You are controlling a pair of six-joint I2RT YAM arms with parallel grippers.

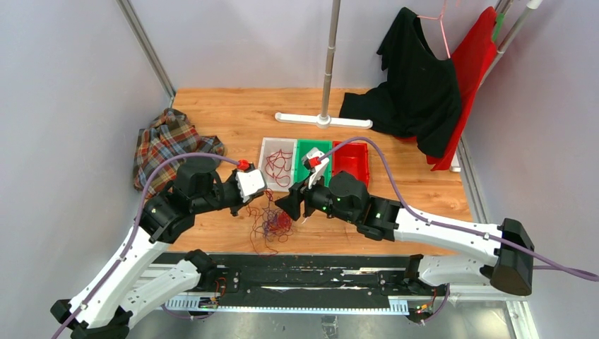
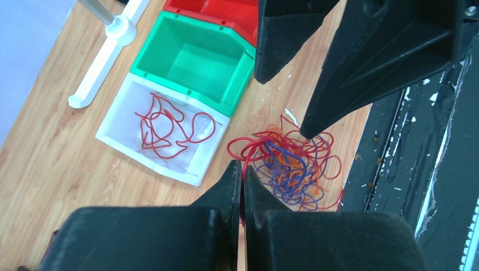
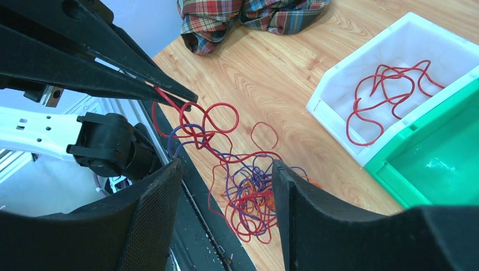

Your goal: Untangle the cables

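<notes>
The cables are a clump (image 1: 272, 224) of thin red, orange and purple wires on the wooden table near its front edge, also in the left wrist view (image 2: 291, 161) and right wrist view (image 3: 251, 195). My left gripper (image 2: 243, 167) is shut on a red cable, which hangs in loose loops from its tips down to the clump. It sits left of the clump (image 1: 256, 192). My right gripper (image 3: 226, 169) is open and empty, its fingers hanging apart above the clump, on the clump's right side (image 1: 293, 205). Several red cables (image 2: 169, 127) lie apart in a white bin (image 2: 113, 138).
A white bin (image 1: 267, 152), a green bin (image 1: 302, 146) and a red bin (image 1: 351, 161) stand in a row behind the clump. A plaid cloth (image 1: 166, 145) lies at the left. A white stand base (image 1: 321, 120) and black and red garments (image 1: 417, 85) are at the back.
</notes>
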